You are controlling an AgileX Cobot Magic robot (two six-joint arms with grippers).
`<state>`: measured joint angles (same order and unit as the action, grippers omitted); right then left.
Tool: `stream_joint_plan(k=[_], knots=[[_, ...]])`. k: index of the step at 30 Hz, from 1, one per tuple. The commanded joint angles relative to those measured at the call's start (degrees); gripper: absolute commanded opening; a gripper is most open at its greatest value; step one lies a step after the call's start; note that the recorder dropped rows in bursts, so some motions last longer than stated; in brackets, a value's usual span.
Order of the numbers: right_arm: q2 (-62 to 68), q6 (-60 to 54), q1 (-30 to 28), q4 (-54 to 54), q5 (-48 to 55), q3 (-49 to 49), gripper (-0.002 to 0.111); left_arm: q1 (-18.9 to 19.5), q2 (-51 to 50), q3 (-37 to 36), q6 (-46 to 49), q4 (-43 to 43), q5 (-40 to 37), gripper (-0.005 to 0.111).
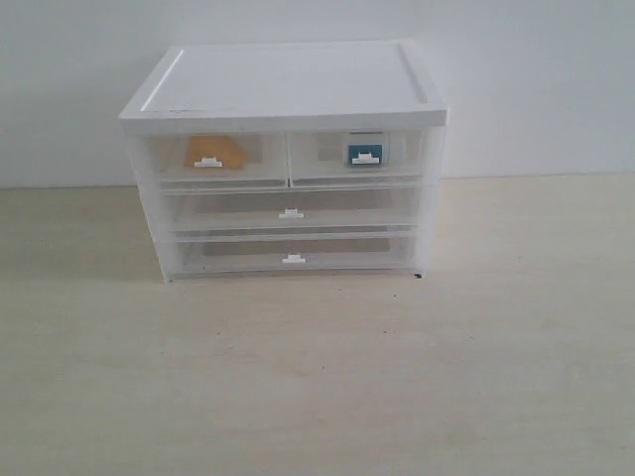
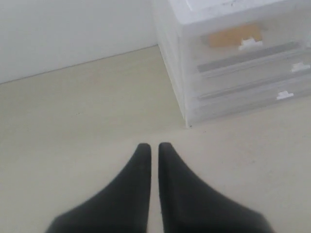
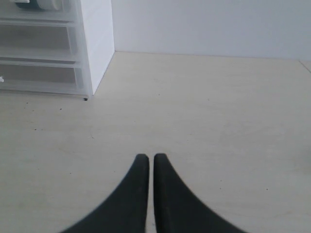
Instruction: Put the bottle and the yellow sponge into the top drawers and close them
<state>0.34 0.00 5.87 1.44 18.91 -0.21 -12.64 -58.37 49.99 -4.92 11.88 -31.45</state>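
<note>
The yellow sponge (image 1: 215,152) lies inside the left top drawer (image 1: 210,163), seen through its translucent front; the left wrist view shows the sponge (image 2: 233,36) too. The bottle (image 1: 364,154) sits inside the right top drawer (image 1: 359,158); a sliver of the bottle (image 3: 39,4) shows in the right wrist view. Both top drawers are pushed in flush. My left gripper (image 2: 154,145) is shut and empty, hovering over the table off the cabinet's left corner. My right gripper (image 3: 150,157) is shut and empty, over the table off the cabinet's right side. Neither arm appears in the exterior view.
The white drawer cabinet (image 1: 288,79) stands at the back of the pale wooden table (image 1: 317,377), against a white wall. Two full-width drawers (image 1: 291,210) below the top pair are closed.
</note>
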Motion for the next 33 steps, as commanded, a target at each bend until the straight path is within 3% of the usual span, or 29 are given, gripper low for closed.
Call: stream_joint_plan(k=[1,19,28,33], knots=[[-0.34,0.0,-0.08,0.34,-0.55,0.21,0.001,0.09,5.9,-4.46,-3.45,2.7,0.13,0.004],[-0.34,0.0,-0.08,0.34,-0.55,0.21,0.001,0.09,33.97,-18.7,-4.05,0.76,0.77,0.004],[-0.34,0.0,-0.08,0.34,-0.55,0.21,0.001,0.19,39.71,-27.77,-4.27,-0.04,12.3,0.004],[-0.34,0.0,-0.08,0.34,-0.53,0.21,0.001,5.22,47.61,-32.93,0.41,-5.85,11.74,0.004]])
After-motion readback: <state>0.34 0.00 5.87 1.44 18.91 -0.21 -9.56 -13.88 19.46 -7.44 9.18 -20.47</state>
